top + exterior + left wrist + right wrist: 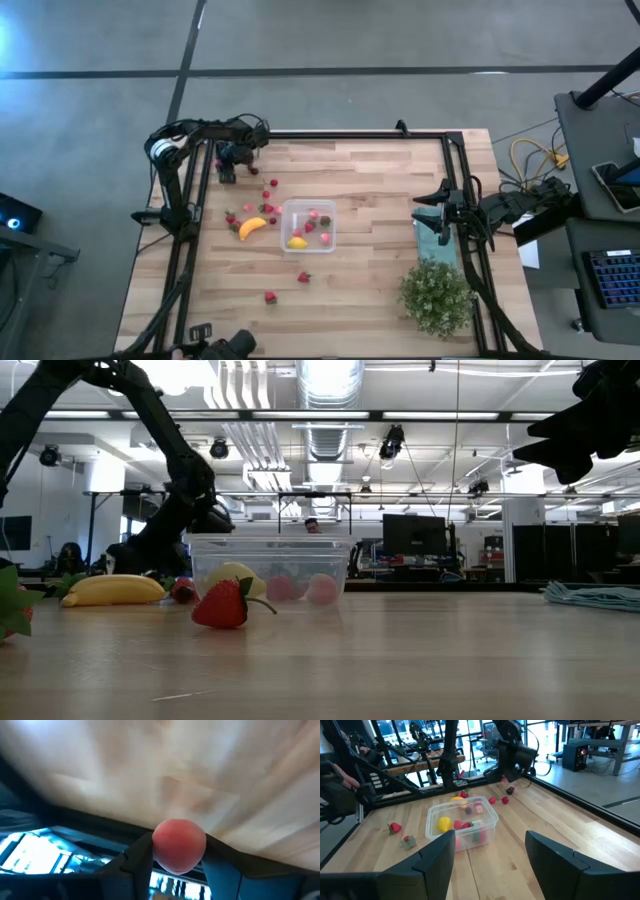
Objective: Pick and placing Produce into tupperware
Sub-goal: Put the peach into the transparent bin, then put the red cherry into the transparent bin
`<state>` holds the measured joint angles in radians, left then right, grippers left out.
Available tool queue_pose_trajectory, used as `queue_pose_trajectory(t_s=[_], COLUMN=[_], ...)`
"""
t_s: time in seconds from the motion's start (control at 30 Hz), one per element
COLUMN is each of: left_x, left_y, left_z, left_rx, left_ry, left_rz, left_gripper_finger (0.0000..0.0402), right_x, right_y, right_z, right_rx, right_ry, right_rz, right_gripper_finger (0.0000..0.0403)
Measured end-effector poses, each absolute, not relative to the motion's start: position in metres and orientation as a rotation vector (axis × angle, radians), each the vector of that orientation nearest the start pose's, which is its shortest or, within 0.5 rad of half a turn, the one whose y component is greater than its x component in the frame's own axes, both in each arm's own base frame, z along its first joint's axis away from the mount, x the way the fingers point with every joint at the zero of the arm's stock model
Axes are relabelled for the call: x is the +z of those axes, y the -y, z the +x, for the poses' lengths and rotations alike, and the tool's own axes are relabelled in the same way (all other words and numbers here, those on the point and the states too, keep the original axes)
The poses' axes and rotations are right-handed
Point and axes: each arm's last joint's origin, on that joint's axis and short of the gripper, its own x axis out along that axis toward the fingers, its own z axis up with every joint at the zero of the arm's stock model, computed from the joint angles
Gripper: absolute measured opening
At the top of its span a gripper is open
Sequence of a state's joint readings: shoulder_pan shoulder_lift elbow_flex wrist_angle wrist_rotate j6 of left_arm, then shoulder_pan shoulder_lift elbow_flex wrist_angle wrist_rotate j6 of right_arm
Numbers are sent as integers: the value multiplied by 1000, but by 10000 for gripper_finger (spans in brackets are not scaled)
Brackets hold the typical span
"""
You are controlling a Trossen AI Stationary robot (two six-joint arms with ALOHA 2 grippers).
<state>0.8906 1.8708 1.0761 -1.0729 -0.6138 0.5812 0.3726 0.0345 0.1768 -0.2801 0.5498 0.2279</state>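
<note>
Tabletop aside, only left hand (178,862) view shows gripped pink berry (178,845).

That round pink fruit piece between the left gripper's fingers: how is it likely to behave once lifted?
The pink fruit piece looks smooth and ball-shaped, so it may slip or roll if the left gripper loosens. It keeps its round form between the fingers, so it seems fairly firm. Being small, it is probably light.

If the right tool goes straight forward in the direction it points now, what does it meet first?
Most likely the clear plastic box, which lies directly ahead of the open right tool with only bare table between them. Depth is unclear, so it might pass just above the box.
</note>
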Motion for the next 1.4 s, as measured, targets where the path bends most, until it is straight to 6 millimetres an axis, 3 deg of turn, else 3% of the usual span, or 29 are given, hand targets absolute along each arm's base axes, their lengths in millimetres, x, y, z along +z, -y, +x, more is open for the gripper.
queue_pose_trajectory(t_s=[0.13,0.23,0.43,0.57,0.73,0.9,1.13,1.4], left_x=[165,198,272,300,298,274,248,243], left_y=[-237,-235,-210,-174,-123,-87,-79,-61], left_z=[183,200,236,254,278,305,323,333], left_rx=[519,561,366,193,12,-99,-159,-85], left_ry=[-2028,-1813,-1248,-1097,-1119,-1200,-1254,-1265], left_rz=[46,-29,-225,-215,-127,-146,-403,-521], left_gripper_finger=[134,134,134,134,134,134,138,198], right_x=[194,194,194,194,194,194,194,194], right_y=[-16,-16,-16,-16,-16,-16,-16,-16], right_z=[82,82,82,82,82,82,82,82], right_rx=[-190,-190,-190,-190,-189,-190,-190,-190], right_ry=[-103,-103,-103,-103,-103,-103,-103,-103], right_rz=[166,166,166,166,166,165,166,166], right_gripper_finger=[233,233,233,233,233,233,233,233])
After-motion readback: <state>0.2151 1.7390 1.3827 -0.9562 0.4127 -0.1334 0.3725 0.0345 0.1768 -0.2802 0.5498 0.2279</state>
